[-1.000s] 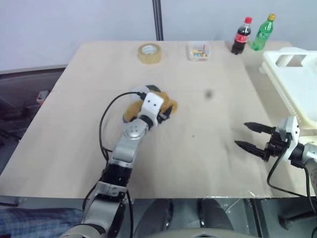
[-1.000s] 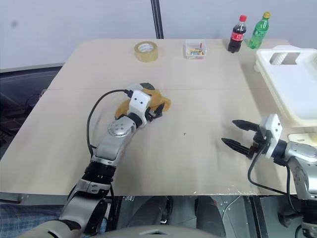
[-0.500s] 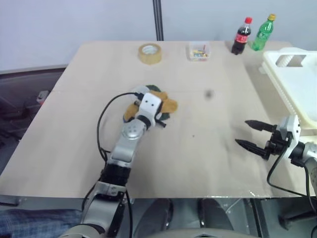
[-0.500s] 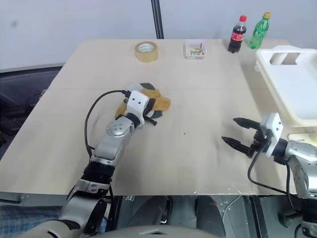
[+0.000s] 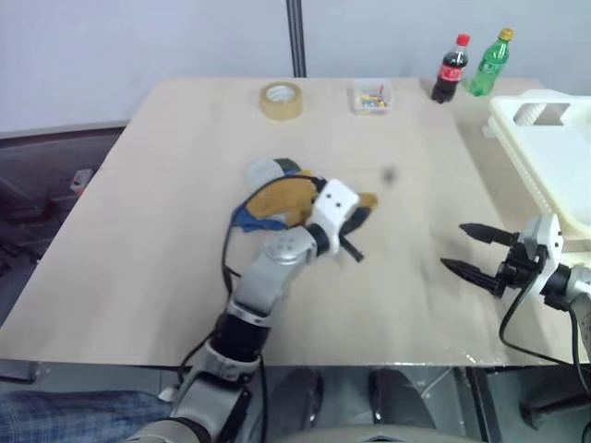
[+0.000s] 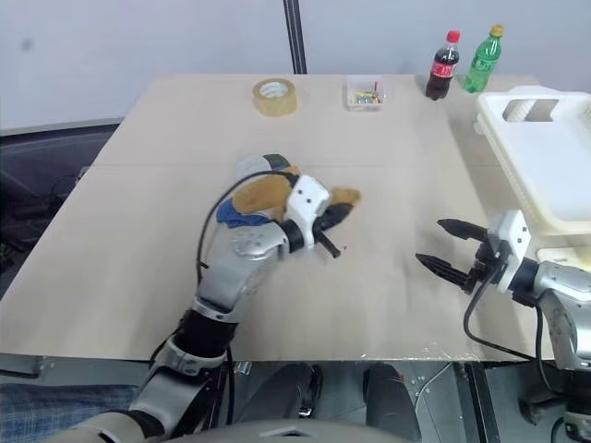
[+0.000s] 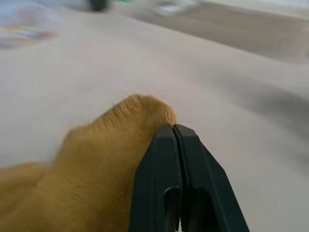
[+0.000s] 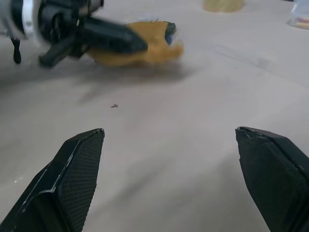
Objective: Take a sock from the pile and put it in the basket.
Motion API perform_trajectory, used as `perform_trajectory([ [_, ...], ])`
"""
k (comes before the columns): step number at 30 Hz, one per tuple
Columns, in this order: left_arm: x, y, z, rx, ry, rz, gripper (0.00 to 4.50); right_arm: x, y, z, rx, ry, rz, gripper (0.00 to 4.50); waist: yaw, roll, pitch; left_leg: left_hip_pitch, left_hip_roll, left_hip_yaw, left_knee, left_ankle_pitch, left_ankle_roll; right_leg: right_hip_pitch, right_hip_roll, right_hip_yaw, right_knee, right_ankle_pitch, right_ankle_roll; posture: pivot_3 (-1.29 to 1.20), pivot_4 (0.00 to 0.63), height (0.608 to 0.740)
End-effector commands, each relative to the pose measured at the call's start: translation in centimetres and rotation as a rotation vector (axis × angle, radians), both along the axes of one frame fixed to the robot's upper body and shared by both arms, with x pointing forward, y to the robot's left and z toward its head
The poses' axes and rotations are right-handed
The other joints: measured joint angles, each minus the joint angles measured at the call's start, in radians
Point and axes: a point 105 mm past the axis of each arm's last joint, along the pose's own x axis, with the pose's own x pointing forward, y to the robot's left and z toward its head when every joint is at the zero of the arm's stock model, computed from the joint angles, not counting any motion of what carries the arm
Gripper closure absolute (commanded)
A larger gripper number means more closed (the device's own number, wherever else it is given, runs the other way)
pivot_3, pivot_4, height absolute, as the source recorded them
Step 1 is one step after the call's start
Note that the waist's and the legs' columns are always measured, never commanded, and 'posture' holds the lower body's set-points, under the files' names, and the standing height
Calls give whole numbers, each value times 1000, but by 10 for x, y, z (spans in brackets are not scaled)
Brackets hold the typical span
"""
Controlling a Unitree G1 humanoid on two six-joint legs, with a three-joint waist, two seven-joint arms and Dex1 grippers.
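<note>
One mustard-yellow sock (image 7: 91, 159) is pinched in the left gripper (image 7: 176, 133), just beside the pile (image 5: 268, 194). Two bottles (image 5: 451, 66) stand beyond. Right gripper (image 5: 466, 249) fingers spread wide, empty.

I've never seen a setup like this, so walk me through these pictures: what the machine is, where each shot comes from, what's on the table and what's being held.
This is a humanoid robot with two arms, each ending in two black fingers. Two pictures come from cameras in its head, looking down over a wooden table. The other two come from cameras on its wrists, looking along the fingers.

The left gripper is shut on a mustard-yellow sock, drawn out from the pile of socks. The right gripper hangs open above the table, holding nothing.

The white basket stands at the table's right edge. At the far edge are a roll of tape, a small clear box, a cola bottle and a green bottle.
</note>
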Motion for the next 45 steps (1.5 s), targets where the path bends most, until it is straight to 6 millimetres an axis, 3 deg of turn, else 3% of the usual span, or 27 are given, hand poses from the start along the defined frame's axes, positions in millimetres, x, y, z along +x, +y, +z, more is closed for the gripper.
perform_trajectory([
  [1, -8, -34, 3, -27, 7, -84, 4467, -2, -16, 20, -29, -72, -54, 0, 2, 0, 0, 0, -1, 0, 0, 0, 1, 0, 0, 0, 0, 0, 0, 0, 150, 739],
  [7, -20, -76, -1, -96, 103, -194, 4467, -14, -35, 32, -67, -88, -127, 0, 3, 0, 0, -1, -1, -2, 0, 0, 0, 0, -1, -1, -1, 0, 0, 0, 150, 739],
  [13, -32, -98, 2, -126, 126, -265, 4467, -24, -38, 36, -81, -84, -153, 0, -1, 1, 0, -1, -1, -2, 0, -2, 3, 0, -1, -1, 0, 0, 0, 0, 150, 739],
  [18, -31, -98, 6, -135, 93, -243, 2282, -26, -34, 37, -74, -85, -162, 0, 1, 1, 0, -1, -1, -2, 1, -2, 3, 0, -1, -1, 0, 0, 1, 0, 150, 739],
  [21, -28, -85, 28, -205, 16, -229, 750, -24, -30, 37, -61, -81, -156, 0, 1, 0, 0, -1, -1, -2, 1, -2, 3, 0, -1, -1, 0, 0, 0, 0, 150, 739],
  [22, -25, -79, 35, -228, -12, -220, 443, -24, -29, 37, -53, -79, -152, 0, 1, 1, 0, -1, -1, -2, 1, -2, 3, 0, -1, -1, 0, 0, 0, 0, 150, 739],
  [24, -12, -60, 47, -207, -116, -148, 443, -22, -25, 38, -31, -78, -130, 0, 0, 1, 0, -2, -1, -2, 1, -1, 1, 0, -1, -1, 0, 0, 0, 0, 150, 739],
  [27, 19, -19, 47, -57, -259, 38, 443, -22, -16, 41, 4, -76, -74, 0, -1, 1, 0, -1, -1, -2, 1, 0, 0, 0, -1, -1, 0, 0, 0, 0, 150, 739],
  [31, 50, 39, 38, 26, -267, 291, 443, -17, -3, 45, 20, -88, -9, 0, -1, 1, 0, 0, -1, -1, 0, 0, 0, 0, 0, -1, 1, 0, 0, 0, 150, 739],
  [35, 61, 81, 18, 86, -231, 431, 443, -11, 8, 47, 22, -96, 32, 0, 8, 0, 0, -1, -2, -2, 1, 0, -1, 0, -1, -2, -1, 0, 0, 0, 150, 739],
  [38, 63, 89, 5, 112, -221, 441, 443, -8, 11, 46, 21, -91, 47, 0, 16, 0, 0, -3, -2, -4, 1, 0, -1, -1, -2, -4, -2, 0, 0, 0, 150, 739],
  [45, 64, 82, -17, 181, -191, 408, 443, -4, 8, 45, -2, -88, 56, 0, 24, 0, 0, -4, -2, -5, 1, 0, -1, -1, -2, -4, -2, 0, 0, 0, 150, 739],
])
